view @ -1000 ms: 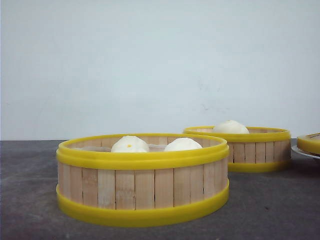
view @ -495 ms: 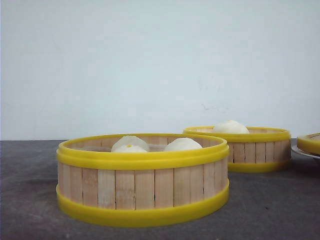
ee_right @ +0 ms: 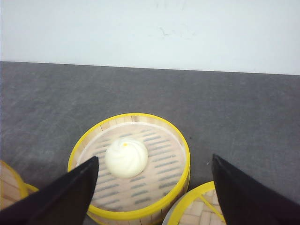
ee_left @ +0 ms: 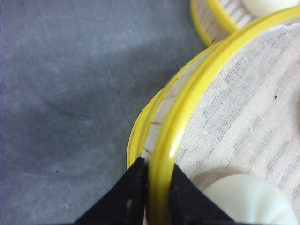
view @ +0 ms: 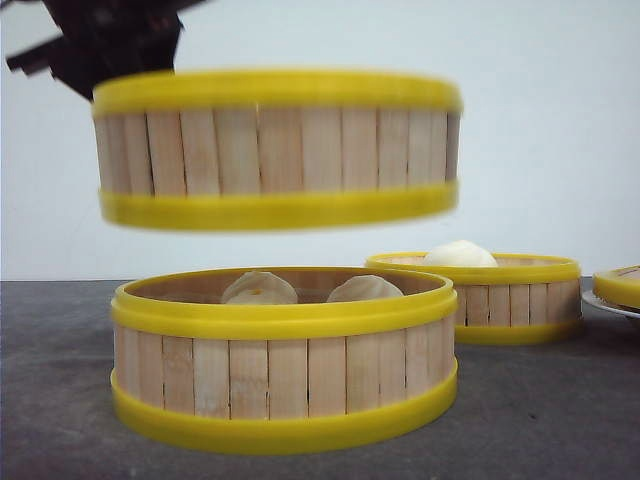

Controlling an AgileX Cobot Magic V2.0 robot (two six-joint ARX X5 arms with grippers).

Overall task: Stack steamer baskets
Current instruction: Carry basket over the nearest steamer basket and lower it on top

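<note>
the raised basket (view: pixel 277 150), clamped at its rim by the left gripper (ee_left: pixel 157 187), was best centred above the near basket (view: pixel 285 360) before lowering.

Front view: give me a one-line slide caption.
Left gripper holds one steamer basket in the air above a second basket with buns.

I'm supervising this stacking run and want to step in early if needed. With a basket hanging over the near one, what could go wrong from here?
1. The left claw pinches the raised basket only at one spot on its rim, so it could tilt or slip, and the bun inside could roll.
2. If it comes down off-centre, its bottom rim may catch the near basket or press on the buns inside.
</note>
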